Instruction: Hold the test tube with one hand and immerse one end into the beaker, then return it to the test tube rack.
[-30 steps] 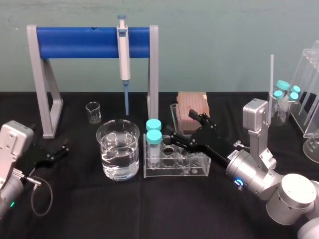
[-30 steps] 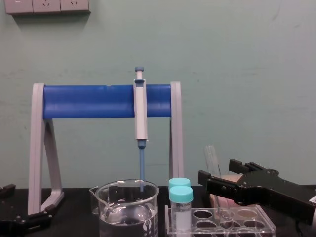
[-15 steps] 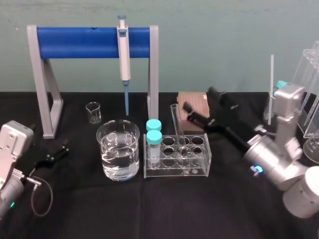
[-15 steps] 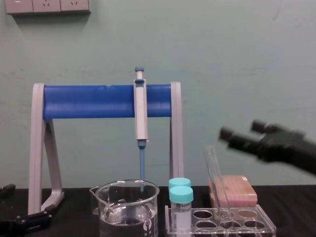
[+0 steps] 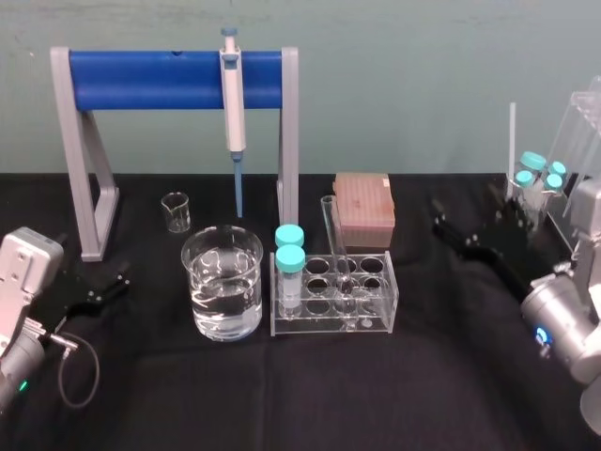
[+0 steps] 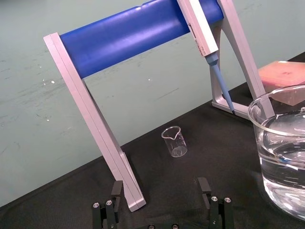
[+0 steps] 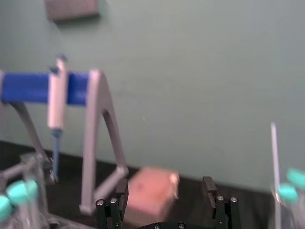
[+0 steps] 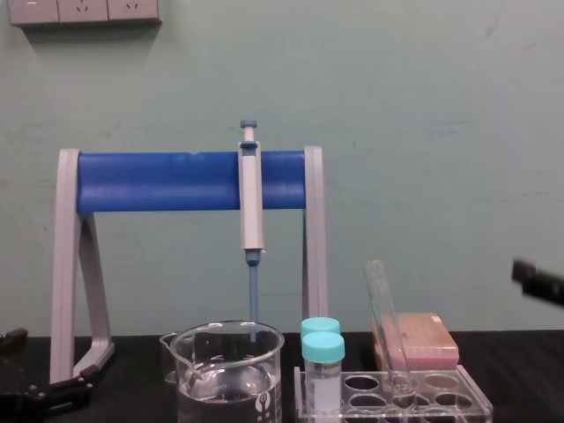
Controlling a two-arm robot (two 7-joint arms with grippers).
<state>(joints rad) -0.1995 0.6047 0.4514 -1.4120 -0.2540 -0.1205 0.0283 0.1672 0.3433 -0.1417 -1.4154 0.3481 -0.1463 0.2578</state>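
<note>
The test tube, near-upright in the test tube rack, lies toward the bench's left edge from the nearer, released right pincer.

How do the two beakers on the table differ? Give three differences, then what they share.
The big beaker is wider and taller than the small beaker. The big beaker holds water; the small beaker looks empty. The big beaker stands beside the rack; the small beaker stands farther back, near the stand. Both are clear, upright, with pouring lips.

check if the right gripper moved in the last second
Yes: the right gripper has pulled back rightward, off the test tube rack, open and empty.
</note>
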